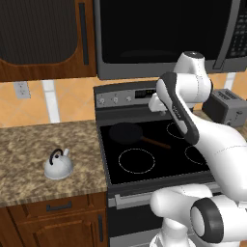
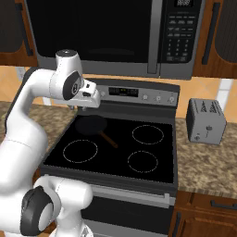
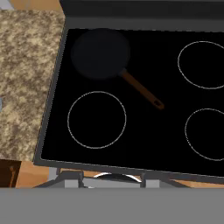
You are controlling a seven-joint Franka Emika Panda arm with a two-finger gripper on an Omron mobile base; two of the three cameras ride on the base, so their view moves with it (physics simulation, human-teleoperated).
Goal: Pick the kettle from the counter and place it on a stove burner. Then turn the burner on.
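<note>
High over the black cooktop at centre frame, the gripper holds nothing, its jaw width unclear, so the pick looks unstarted: next it must swing to the kettle standing on the counter, lower left, and close on its handle.

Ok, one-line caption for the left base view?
Kettle waits on the granite counter left of the cooktop; frying pan sits on the rear-left burner.
</note>
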